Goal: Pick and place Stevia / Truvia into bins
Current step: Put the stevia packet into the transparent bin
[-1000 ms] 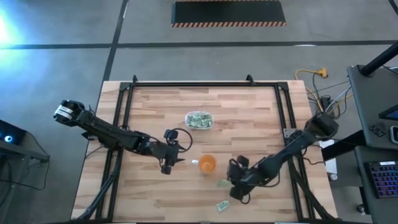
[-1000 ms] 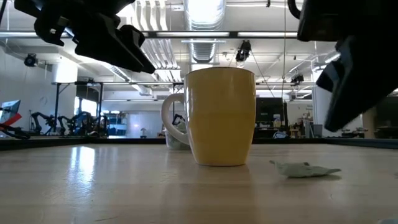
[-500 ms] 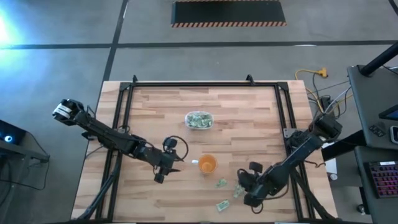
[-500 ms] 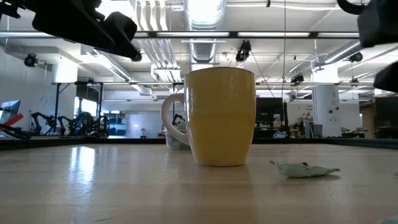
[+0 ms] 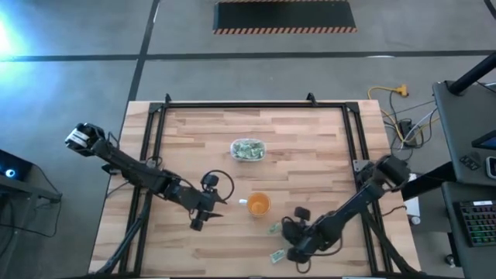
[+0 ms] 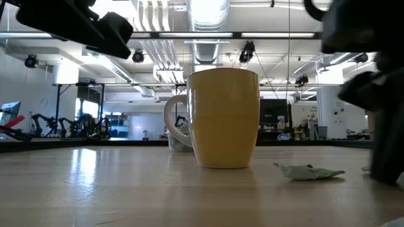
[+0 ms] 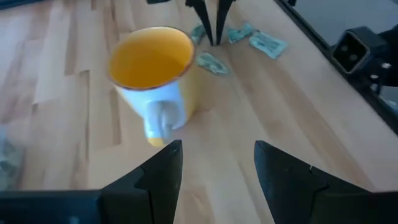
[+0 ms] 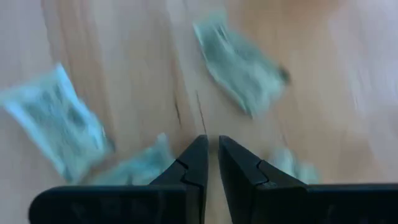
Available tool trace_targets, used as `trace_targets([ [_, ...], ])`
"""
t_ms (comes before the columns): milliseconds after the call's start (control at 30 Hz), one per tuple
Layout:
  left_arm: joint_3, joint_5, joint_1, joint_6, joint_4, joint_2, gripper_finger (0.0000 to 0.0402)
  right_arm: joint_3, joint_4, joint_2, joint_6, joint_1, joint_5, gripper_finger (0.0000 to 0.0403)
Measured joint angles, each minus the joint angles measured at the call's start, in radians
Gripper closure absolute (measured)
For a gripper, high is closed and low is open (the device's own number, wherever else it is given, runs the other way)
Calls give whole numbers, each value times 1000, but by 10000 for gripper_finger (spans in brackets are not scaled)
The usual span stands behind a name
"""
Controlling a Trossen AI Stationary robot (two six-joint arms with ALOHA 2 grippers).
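Observation:
Pale green and white Stevia sachets lie flat on the wood near the table's near edge (image 5: 275, 228) (image 5: 276, 256); several more fill the clear tub (image 5: 248, 149) farther back. My right gripper (image 5: 293, 246) (image 8: 212, 148) points down among the loose sachets (image 8: 239, 56) (image 8: 59, 130), shut, with nothing between its fingers. Its tips stand just at the wood between the sachets. My left gripper (image 5: 200, 221) (image 7: 214, 168) hovers open and empty to the left of the orange cup (image 5: 257, 204).
The orange cup (image 7: 155, 68) stands upright between the tub and the loose sachets, its handle toward the left arm. In the low view one sachet (image 6: 309, 171) lies right of the cup (image 6: 224, 120). Black frame rails (image 5: 155, 132) border the table.
My right gripper rose and drew off toward the right edge, uncovering a sachet, then came back left and down to the wood among the sachets near the near edge. My left gripper shifted a little toward the near-left, away from the cup.

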Motion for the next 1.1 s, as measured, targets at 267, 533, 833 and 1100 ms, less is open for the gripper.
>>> trace_targets([
  [267,0,1,-74,-29,-5,-17,219,226,40,131,-304,-95,40,369],
  [533,0,-1,-133,-32,-6,-67,219,379,-242,148,-294,-99,43,369],
  [833,0,-68,-146,-22,-5,-86,219,343,-368,69,-142,-25,73,369],
  [1100,0,-73,-146,-29,-5,-86,219,245,-479,64,42,-3,-15,369],
])
